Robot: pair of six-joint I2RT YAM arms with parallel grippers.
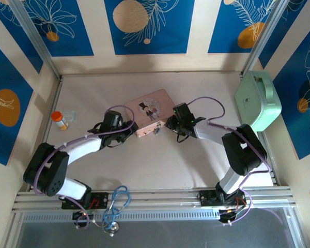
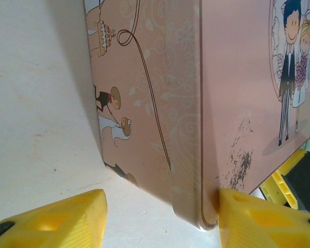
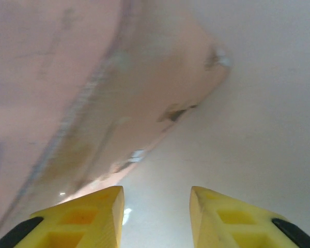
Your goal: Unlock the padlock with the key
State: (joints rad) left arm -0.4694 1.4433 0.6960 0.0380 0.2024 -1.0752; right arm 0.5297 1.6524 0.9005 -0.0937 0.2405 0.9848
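The padlock (image 1: 157, 129) hangs on the near edge of the pink tin (image 1: 151, 106). The left claw (image 1: 133, 127) straddles a tin corner, jaws apart. The right claw (image 1: 168, 124) sits beside the lock, parted and empty. Probably bracing the tin; next comes finding the key.

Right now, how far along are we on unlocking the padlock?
Done: nothing confirmed; the padlock sits at the pink tin's near edge, too small to judge. In hand: left gripper open, straddling a tin corner; right gripper open, empty. Remaining: key into padlock, turn, open it.
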